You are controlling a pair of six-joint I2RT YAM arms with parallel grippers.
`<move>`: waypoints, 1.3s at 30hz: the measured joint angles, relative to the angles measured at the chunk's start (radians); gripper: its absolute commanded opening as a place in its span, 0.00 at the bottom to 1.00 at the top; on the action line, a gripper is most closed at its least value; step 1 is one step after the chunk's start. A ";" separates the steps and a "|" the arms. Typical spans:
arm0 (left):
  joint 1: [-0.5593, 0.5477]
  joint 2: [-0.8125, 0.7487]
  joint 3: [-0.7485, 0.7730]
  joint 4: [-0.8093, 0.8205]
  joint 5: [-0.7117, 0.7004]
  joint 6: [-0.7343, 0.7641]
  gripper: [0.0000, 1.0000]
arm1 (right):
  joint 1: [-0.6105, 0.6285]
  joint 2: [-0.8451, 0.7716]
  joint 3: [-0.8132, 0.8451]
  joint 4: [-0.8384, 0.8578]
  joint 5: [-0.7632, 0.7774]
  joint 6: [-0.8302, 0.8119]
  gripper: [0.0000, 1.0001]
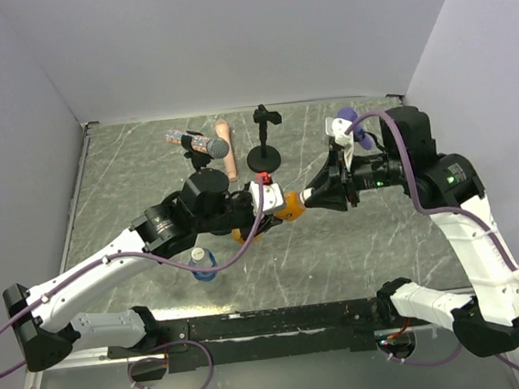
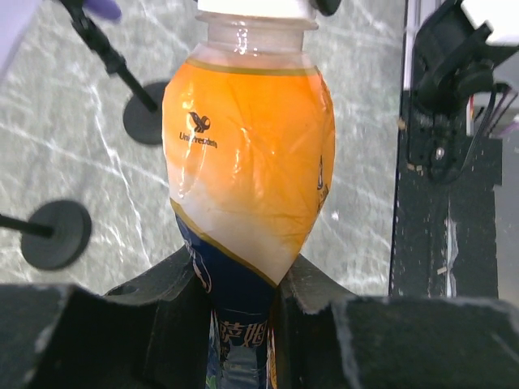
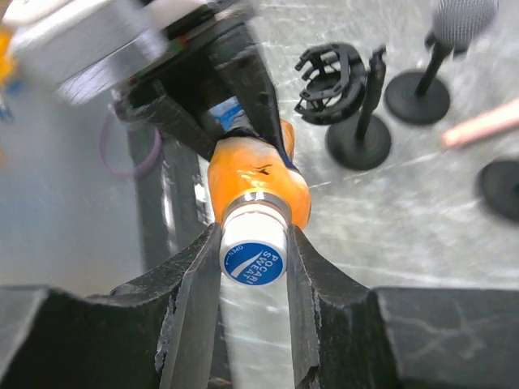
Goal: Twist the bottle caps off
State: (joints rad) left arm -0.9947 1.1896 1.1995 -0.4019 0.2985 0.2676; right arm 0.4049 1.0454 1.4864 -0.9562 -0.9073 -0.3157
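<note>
My left gripper [image 1: 262, 218] is shut on the lower body of an orange bottle [image 1: 288, 208] and holds it on its side above the table, neck pointing right. In the left wrist view the bottle [image 2: 251, 154] fills the frame and is pinched between the fingers [image 2: 243, 312]. Its whitish cap with a blue top [image 3: 253, 253] sits between the fingers of my right gripper [image 3: 253, 271], which touch it on both sides. In the top view the right gripper [image 1: 309, 197] meets the bottle's neck. A blue bottle with its cap [image 1: 202, 261] stands near the front left. The clear bottle is not visible.
Black microphone stands [image 1: 265, 155] and a grey-headed microphone [image 1: 201, 144] stand at the back, next to a pink stick [image 1: 227, 152]. A purple microphone head [image 1: 348, 115] is behind the right wrist. A black rail [image 1: 272, 322] runs along the near edge.
</note>
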 measured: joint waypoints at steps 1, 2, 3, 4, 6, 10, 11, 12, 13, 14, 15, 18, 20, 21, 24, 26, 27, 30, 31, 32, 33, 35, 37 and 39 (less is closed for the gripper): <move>-0.003 0.000 0.002 0.011 0.002 0.000 0.01 | 0.000 0.015 0.037 -0.038 -0.010 -0.066 0.16; -0.004 0.000 0.005 0.019 0.003 0.000 0.01 | 0.000 0.028 0.070 -0.074 -0.022 -0.132 0.16; -0.006 0.000 0.012 0.024 0.004 0.000 0.01 | 0.000 0.039 0.101 -0.111 -0.036 -0.209 0.16; -0.007 0.000 0.016 0.029 0.010 0.001 0.01 | 0.000 0.047 0.128 -0.148 -0.052 -0.294 0.16; -0.010 -0.001 0.019 0.032 0.022 0.003 0.01 | 0.000 0.053 0.154 -0.209 -0.082 -0.458 0.18; -0.009 0.000 0.018 -0.024 0.039 0.008 0.01 | 0.000 0.045 0.156 -0.317 -0.122 -0.826 0.23; -0.007 0.002 0.018 -0.037 0.042 0.008 0.01 | 0.000 0.044 0.156 -0.334 -0.123 -0.900 0.23; -0.005 0.004 0.018 -0.047 0.045 0.009 0.01 | 0.000 0.043 0.157 -0.347 -0.123 -0.951 0.22; -0.003 0.007 0.018 -0.059 0.045 0.010 0.01 | 0.001 0.044 0.162 -0.362 -0.122 -1.003 0.21; -0.003 0.010 0.018 -0.068 0.046 0.011 0.01 | 0.001 0.049 0.172 -0.374 -0.121 -1.040 0.20; -0.003 0.014 0.018 -0.078 0.046 0.013 0.01 | 0.001 0.058 0.189 -0.381 -0.117 -1.063 0.19; -0.003 0.024 0.018 -0.095 0.043 0.018 0.01 | 0.001 0.066 0.203 -0.383 -0.100 -1.050 0.19; -0.002 0.025 0.016 -0.095 0.037 0.018 0.01 | -0.004 0.054 0.187 -0.362 -0.072 -0.991 0.22; -0.003 0.021 0.014 -0.090 0.032 0.018 0.01 | -0.014 0.040 0.164 -0.338 -0.053 -0.948 0.23; -0.002 -0.007 -0.009 -0.069 0.016 0.015 0.01 | -0.098 -0.029 0.048 -0.235 0.024 -0.797 0.25; -0.002 -0.045 -0.034 -0.041 0.017 0.011 0.01 | -0.177 -0.068 -0.075 -0.177 0.093 -0.713 0.26; -0.002 -0.061 -0.044 -0.026 0.017 0.007 0.01 | -0.212 -0.085 -0.140 -0.166 0.124 -0.679 0.26; -0.002 -0.119 -0.075 0.063 0.019 -0.008 0.01 | -0.307 -0.082 -0.333 -0.134 0.192 -0.614 0.28; -0.002 -0.133 -0.084 0.094 0.020 -0.016 0.01 | -0.340 -0.072 -0.395 -0.122 0.214 -0.600 0.29; -0.002 -0.146 -0.096 0.130 0.021 -0.023 0.01 | -0.376 -0.052 -0.454 -0.107 0.235 -0.589 0.29; -0.002 -0.159 -0.111 0.169 0.023 -0.030 0.01 | -0.406 -0.029 -0.500 -0.085 0.249 -0.582 0.29; -0.002 -0.177 -0.143 0.228 0.023 -0.045 0.01 | -0.478 0.027 -0.589 -0.050 0.290 -0.571 0.30; -0.002 -0.184 -0.177 0.281 0.023 -0.056 0.01 | -0.533 0.075 -0.633 -0.024 0.320 -0.567 0.30; -0.002 -0.182 -0.202 0.313 0.023 -0.070 0.01 | -0.551 0.123 -0.644 0.006 0.340 -0.567 0.31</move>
State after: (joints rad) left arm -0.9962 1.0073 0.9974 -0.0887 0.3218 0.1974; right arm -0.1463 1.1683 0.8429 -0.9501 -0.5671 -0.8825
